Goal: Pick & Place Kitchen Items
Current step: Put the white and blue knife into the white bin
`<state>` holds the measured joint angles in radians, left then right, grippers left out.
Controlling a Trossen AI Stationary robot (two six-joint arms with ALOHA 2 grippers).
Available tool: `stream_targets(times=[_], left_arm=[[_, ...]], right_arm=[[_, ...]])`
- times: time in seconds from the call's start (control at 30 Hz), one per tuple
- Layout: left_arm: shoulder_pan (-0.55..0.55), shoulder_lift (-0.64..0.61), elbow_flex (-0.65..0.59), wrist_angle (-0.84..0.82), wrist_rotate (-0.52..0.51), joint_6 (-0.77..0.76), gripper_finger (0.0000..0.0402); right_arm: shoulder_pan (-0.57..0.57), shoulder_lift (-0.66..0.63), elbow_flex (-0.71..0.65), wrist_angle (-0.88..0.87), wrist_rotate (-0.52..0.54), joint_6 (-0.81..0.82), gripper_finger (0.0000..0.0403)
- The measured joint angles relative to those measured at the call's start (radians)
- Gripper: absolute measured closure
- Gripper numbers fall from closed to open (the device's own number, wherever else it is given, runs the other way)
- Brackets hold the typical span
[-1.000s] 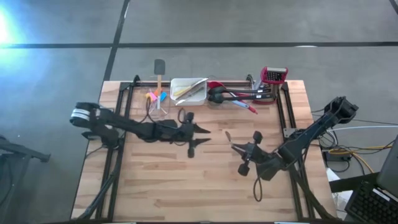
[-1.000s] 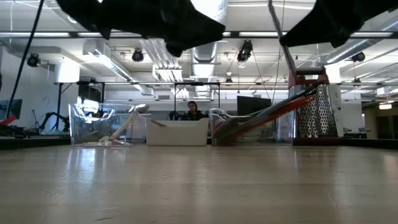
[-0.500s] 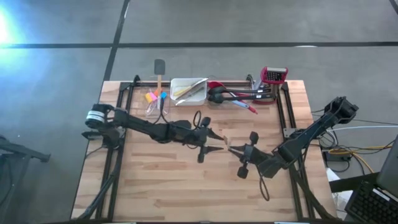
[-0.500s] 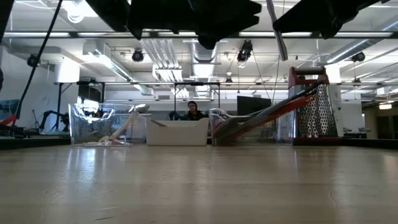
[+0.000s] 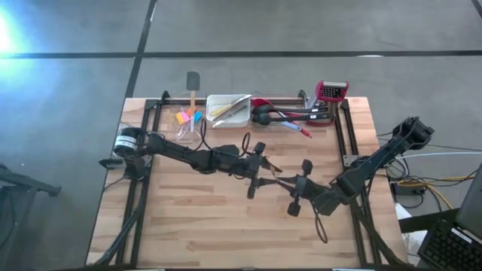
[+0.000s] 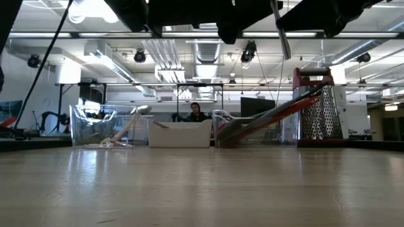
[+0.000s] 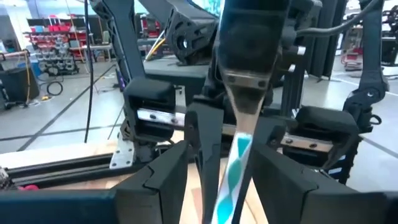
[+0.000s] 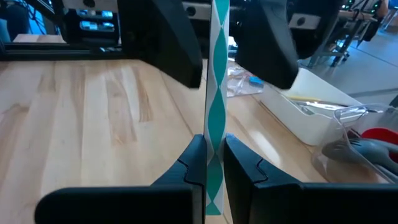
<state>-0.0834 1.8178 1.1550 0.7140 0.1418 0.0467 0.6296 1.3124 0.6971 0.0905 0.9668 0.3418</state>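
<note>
Wood table (image 5: pixel 188 218) | no readable writing | teal-white patterned utensil (image 8: pixel 216 93) pinched in right gripper (image 8: pixel 211 158)

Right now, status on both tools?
Right tool shut on teal-and-white spatula. Left tool open around its other end, mid-table. Handover under way, nothing blocking.

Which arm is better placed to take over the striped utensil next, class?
Probably the left. Its open claw already straddles the free end of the teal-and-white striped utensil, which the right claw grips shut at the other end.
</note>
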Motion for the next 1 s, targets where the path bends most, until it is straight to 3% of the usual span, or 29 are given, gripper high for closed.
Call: stream_targets(times=[0.17,0.37,0.63,0.83,1.0], left_arm=[[0.000,0.000,0.006,-0.006,0.000,0.004,0.0261],[-0.001,-0.001,0.005,-0.009,0.003,0.011,0.0372],[0.001,-0.007,0.005,-0.034,0.005,0.007,0.0372],[0.033,-0.047,0.004,-0.184,-0.004,0.005,0.0372],[0.097,-0.119,0.003,-0.401,-0.101,0.067,0.0372]], right_arm=[[0.000,0.000,0.000,0.000,-0.001,-0.002,0.0383],[0.000,0.000,0.000,-0.003,-0.001,0.002,0.0383],[0.000,0.000,0.000,-0.004,-0.004,0.022,0.0376],[0.002,-0.011,0.000,-0.002,-0.002,0.021,0.0306],[0.004,-0.010,0.000,-0.007,-0.003,0.022,0.0267]])
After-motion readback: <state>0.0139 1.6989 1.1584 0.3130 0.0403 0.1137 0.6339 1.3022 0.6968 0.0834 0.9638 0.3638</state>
